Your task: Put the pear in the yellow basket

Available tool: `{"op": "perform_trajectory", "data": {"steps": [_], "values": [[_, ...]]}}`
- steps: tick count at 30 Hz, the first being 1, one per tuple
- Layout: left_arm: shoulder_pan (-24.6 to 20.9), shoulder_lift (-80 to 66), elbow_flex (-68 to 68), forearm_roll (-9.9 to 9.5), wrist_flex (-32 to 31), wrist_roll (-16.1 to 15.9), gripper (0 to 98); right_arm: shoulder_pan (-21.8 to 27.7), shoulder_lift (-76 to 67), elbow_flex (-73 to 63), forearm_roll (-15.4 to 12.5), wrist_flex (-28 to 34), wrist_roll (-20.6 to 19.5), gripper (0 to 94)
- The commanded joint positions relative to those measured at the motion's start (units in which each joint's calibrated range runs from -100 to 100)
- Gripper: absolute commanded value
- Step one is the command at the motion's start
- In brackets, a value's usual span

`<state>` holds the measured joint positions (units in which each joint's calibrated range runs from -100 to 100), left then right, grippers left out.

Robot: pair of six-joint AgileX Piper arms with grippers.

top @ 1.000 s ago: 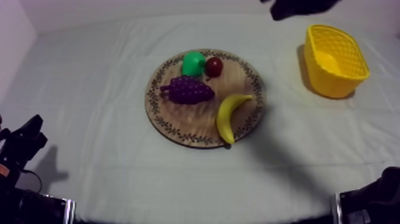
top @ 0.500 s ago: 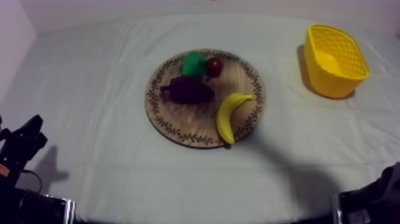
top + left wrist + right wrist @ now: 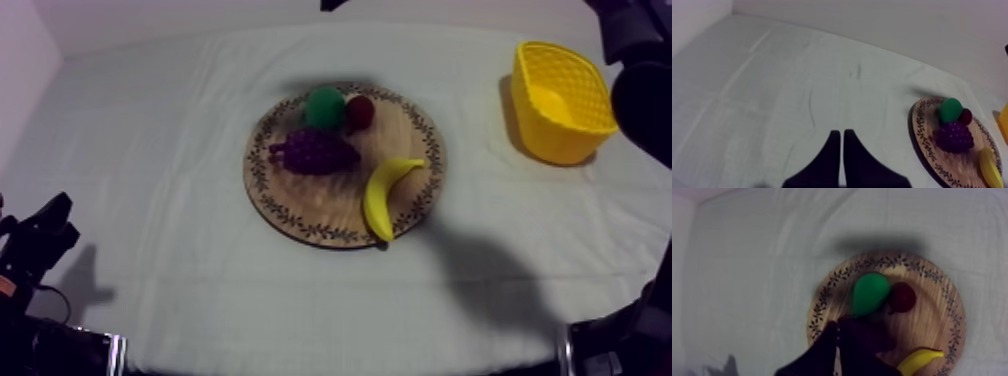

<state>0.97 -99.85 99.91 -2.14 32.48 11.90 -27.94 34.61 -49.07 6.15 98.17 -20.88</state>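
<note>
The right gripper [image 3: 837, 326] has its two black fingers pressed together into a narrow wedge, with nothing between them. It hangs above the near part of the wooden board [image 3: 932, 319], over the bunch of grapes [image 3: 318, 150] and just short of the pear [image 3: 870, 293].

The pear lies on the board at its far rim. It touches the small red fruit [image 3: 902, 297] on one side and the grapes are just beside it on another. The step in hand, as I judge it, is the approach to the pear.

To do it well, the fingers should first be opened wide, before any descent (closed, they would only push the fruit away). Then the gripper should be centred over the pear's thick body. The fingers should go down on the sides where the neighbours leave the most room, and close softly, because the smooth skin may slip.

The yellow basket [image 3: 565, 100] stands well apart, at the right side of the table. The lift should therefore be straight up before travelling. The left gripper [image 3: 839, 150] is clenched on nothing and plays no part.
</note>
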Motion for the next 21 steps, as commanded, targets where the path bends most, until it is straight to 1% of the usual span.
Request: {"op": "perform_trajectory", "data": {"steps": [1,5,12,18,21], "values": [[0.01,0.02,-0.02,0.01,0.02,0.0,0.1,-0.03,0.08,0.31,-0.08,-0.02,0.41,12.6],[0.01,0.02,-0.02,0.01,0.02,0.0,0.1,-0.3,0.29,1.42,-0.17,0.08,1.47,23.9],[0.01,0.02,-0.02,0.01,0.02,0.0,0.1,-0.65,0.67,3.09,0.22,0.13,2.66,40.8],[0.01,0.02,-0.02,0.01,0.02,0.0,0.1,-0.39,2.12,3.35,0.3,0.14,3.09,50.0],[0.01,0.02,-0.02,0.01,0.02,0.0,0.1,-0.29,3.44,2.98,0.42,0.14,3.11,52.1]]}}
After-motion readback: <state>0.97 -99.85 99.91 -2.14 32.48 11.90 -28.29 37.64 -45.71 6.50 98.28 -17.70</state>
